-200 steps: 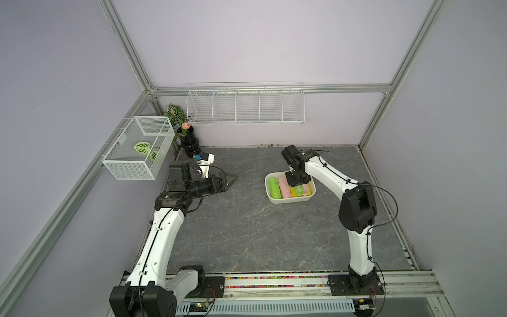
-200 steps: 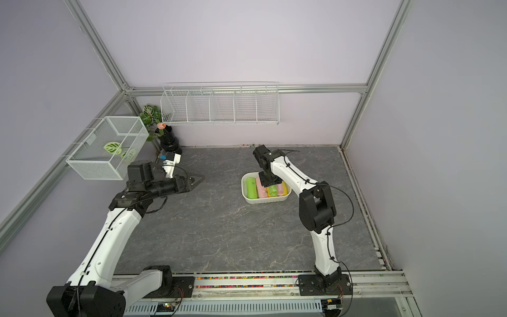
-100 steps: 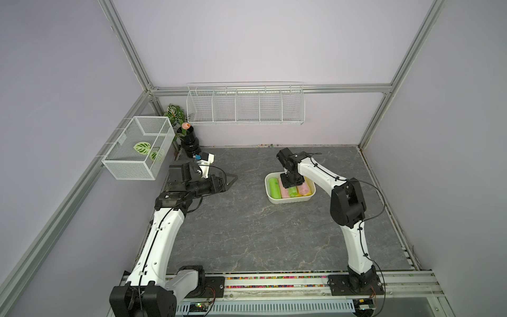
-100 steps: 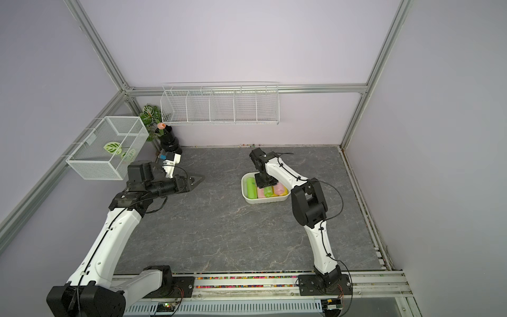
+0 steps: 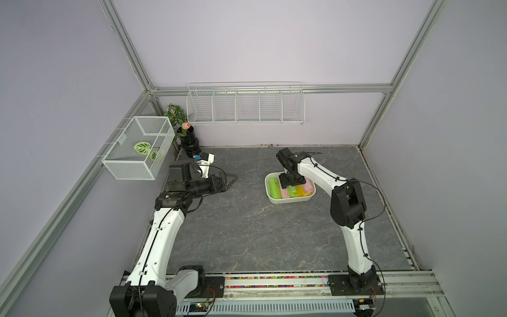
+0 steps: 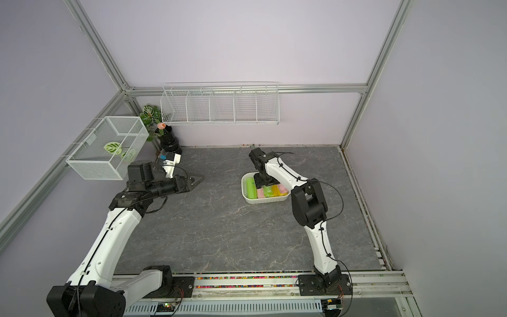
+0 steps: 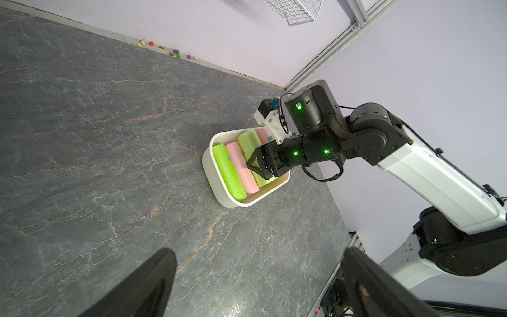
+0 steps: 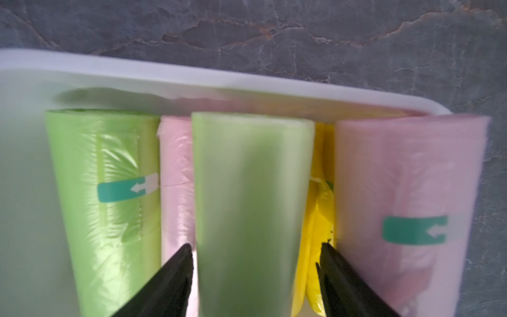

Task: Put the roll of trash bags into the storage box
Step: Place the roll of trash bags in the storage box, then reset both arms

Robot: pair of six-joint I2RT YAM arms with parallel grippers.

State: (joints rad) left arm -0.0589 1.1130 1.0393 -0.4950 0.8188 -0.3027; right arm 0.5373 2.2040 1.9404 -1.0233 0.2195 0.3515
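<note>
Far left, well apart from the work: left gripper [image 7: 260,252] high over the table [image 5: 247,233], spread wide and empty, parked there most likely to leave the right arm room. Further right, the storage box [image 5: 285,201] flat on the table, rolls packed side by side: bright green roll [image 5: 273,188] against the left wall, pink roll [image 5: 283,192] next to it. Then the roll of trash bags [image 8: 247,205], pale green, already inside the box, seemingly riding a little higher than its neighbours. Astride it, the right gripper [image 8: 255,247], pointing down, jaws parted, one fingertip [image 8: 326,249] clear of the plastic with a yellow roll [image 8: 319,214] showing in the gap: letting go rather than gripping, by the look of it. Against a second ago: left arm unchanged, right elbow swung in toward the box, grip clenched then and loosened now.
</note>
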